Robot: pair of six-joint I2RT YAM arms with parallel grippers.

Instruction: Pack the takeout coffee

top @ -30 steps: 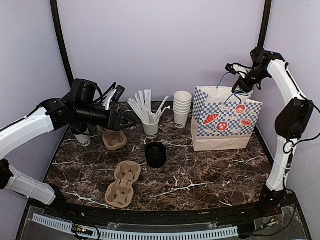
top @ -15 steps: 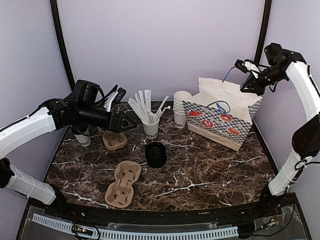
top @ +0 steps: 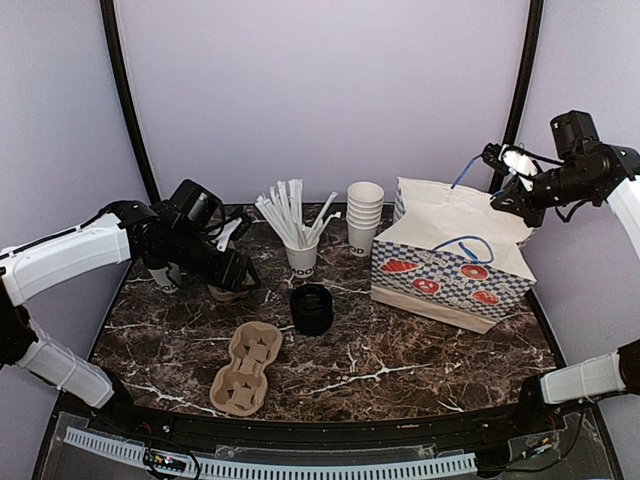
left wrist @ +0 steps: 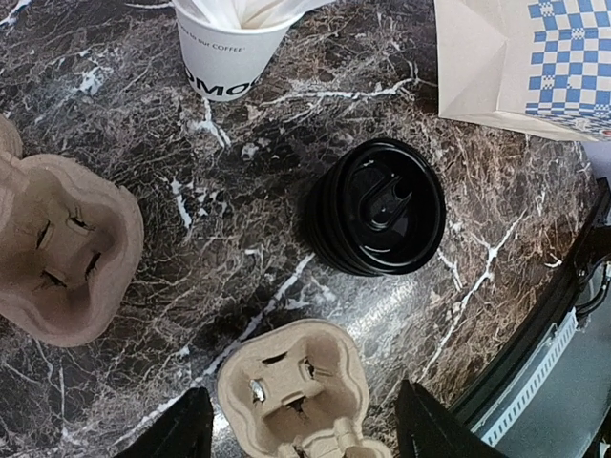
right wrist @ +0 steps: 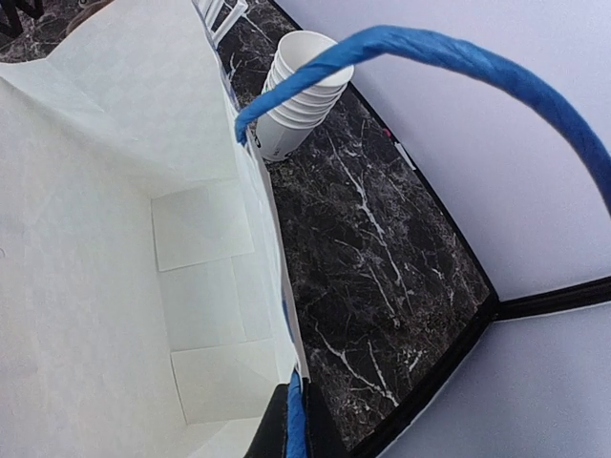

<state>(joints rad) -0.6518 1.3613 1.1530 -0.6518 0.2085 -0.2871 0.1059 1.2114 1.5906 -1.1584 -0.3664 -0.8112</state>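
We judged the small white paper cup (top: 165, 278) light and crushable, best gripped mid-wall; left gripper (left wrist: 298, 434) stood spread, right gripper (top: 497, 158) pinched the blue paper-bag handle (right wrist: 458, 57).

Lid stack (top: 312, 308) mid-table. Straw cup (top: 301, 257) at its 12 o'clock, stacked cups (top: 364, 218) at 1, bag (top: 450, 265) at 3. Carrier (top: 246, 368) at 7 — second carrier (top: 226, 293) at 9, paper cup (top: 164, 278) beyond it.

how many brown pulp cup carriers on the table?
2. One pulp carrier lies near the front, front-left of the stacked black plastic lids; the other carrier sits farther back left, partly hidden by the left gripper. None seen elsewhere.
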